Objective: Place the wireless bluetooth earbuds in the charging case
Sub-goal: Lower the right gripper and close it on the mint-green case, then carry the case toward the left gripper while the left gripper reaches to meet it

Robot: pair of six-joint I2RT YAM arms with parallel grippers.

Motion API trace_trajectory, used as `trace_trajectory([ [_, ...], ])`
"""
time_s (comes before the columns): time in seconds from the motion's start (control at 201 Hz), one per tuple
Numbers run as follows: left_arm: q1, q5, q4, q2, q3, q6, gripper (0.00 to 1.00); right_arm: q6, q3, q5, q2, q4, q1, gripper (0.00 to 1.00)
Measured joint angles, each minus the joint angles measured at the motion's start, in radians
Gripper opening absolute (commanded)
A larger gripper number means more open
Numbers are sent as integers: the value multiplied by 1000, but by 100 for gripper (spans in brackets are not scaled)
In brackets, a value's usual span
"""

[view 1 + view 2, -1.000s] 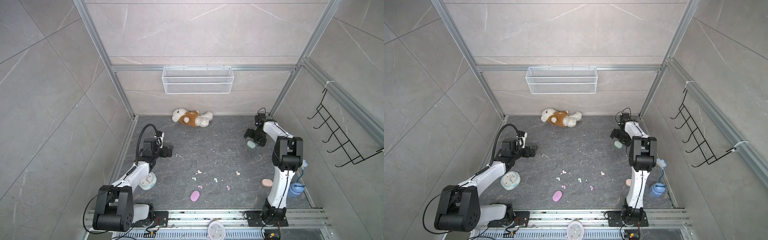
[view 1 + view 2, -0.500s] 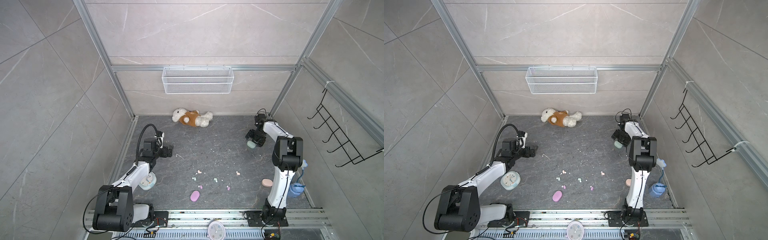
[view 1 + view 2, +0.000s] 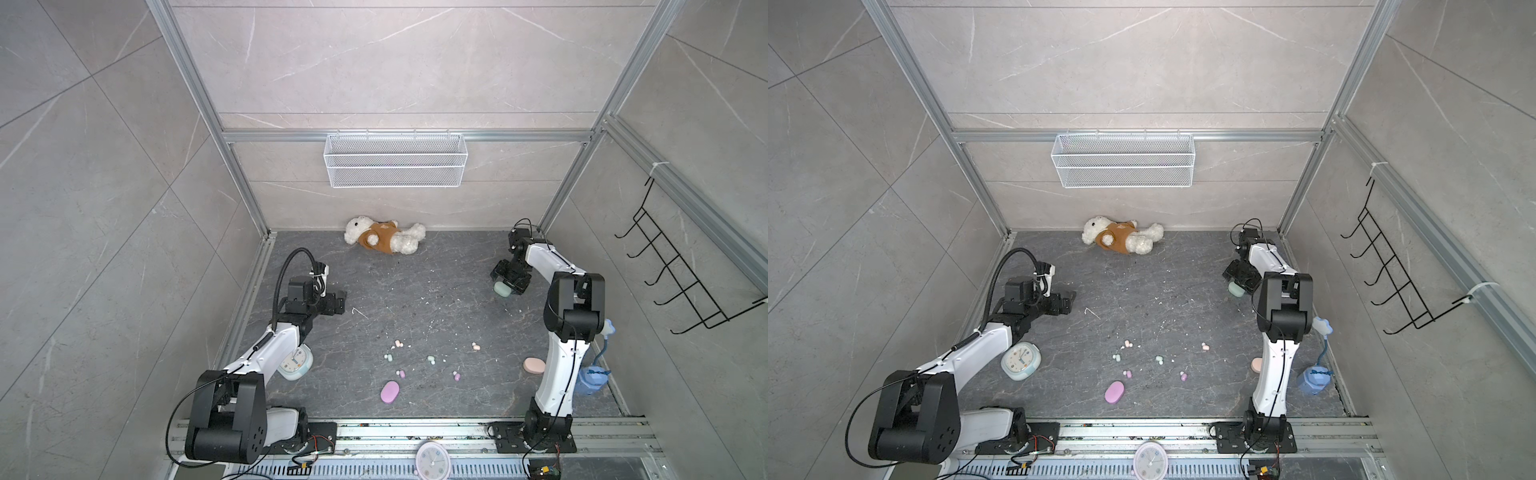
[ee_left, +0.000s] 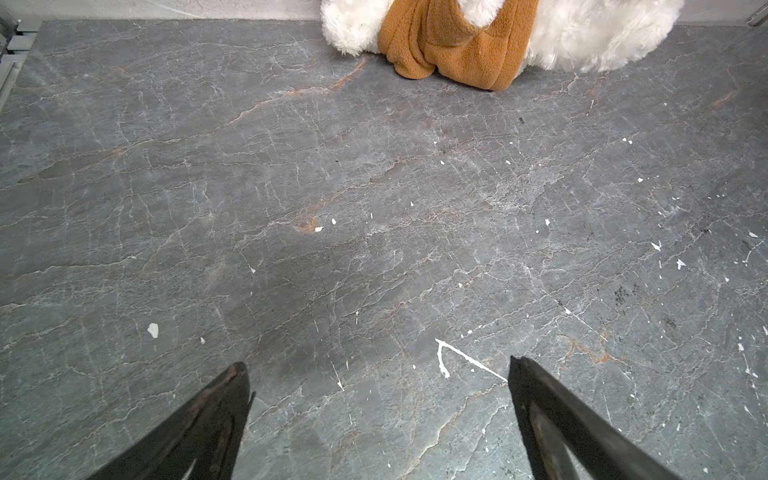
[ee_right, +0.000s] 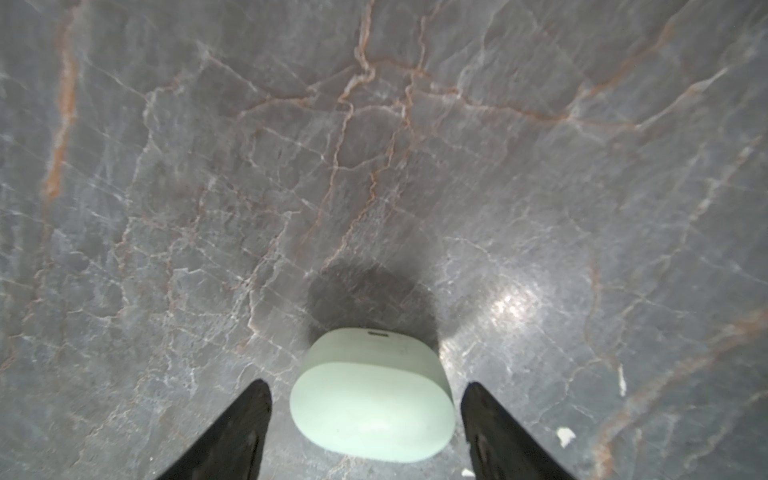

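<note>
Fingers (image 4: 216,415) of your left gripper (image 4: 378,362) stand spread as wide as they go, holding nothing, only bare grey floor (image 4: 291,208) between them; in both top views that gripper hangs over the left side of the floor, its arm crossing a pale blue clock (image 3: 1019,360) whose numerals are too small to read. Look right and you meet the earbuds (image 3: 431,359), all six loose on the floor toward the near middle: peach buds (image 3: 398,343) farthest, mint buds (image 3: 388,357) between, lilac buds (image 3: 400,373) nearest, one of each colour in a tight left group, its mate lying apart to the right. They are too small for you to tell which way each points. Just near of that left group lies the lilac case (image 3: 390,392), shut, long axis running near-left to far-right. At far right your right gripper (image 5: 365,385) straddles the mint case (image 5: 370,411), also shut, its long axis spanning from one finger to the other. Those fingers are narrowed almost to its length, yet a sliver of floor shows beside each tip, so you cannot tell whether they grip it. Nearer and further right, the peach case (image 3: 534,365) lies shut beside the right arm, long axis left to right
</note>
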Motion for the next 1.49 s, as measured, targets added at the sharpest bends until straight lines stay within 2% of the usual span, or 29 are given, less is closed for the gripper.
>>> trace_trajectory([
  [0.578, -11, -7, -13, 0, 0, 4, 100, 3, 0, -15, 21, -4, 0, 72],
  [0.782, -17, -10, -13, 0, 0, 4, 100, 5, -21, -17, 21, 6, -2, 65],
  [0.956, -21, -17, -16, 0, 0, 4, 100, 7, -49, -21, 7, 23, -2, 62],
  [1.299, -39, 3, -72, -13, 25, 4, 100, 6, -218, -77, -166, 82, -1, 59],
  [1.489, -72, 36, -110, -29, 55, 3, 100, 6, -394, -151, -299, 147, 42, 58],
])
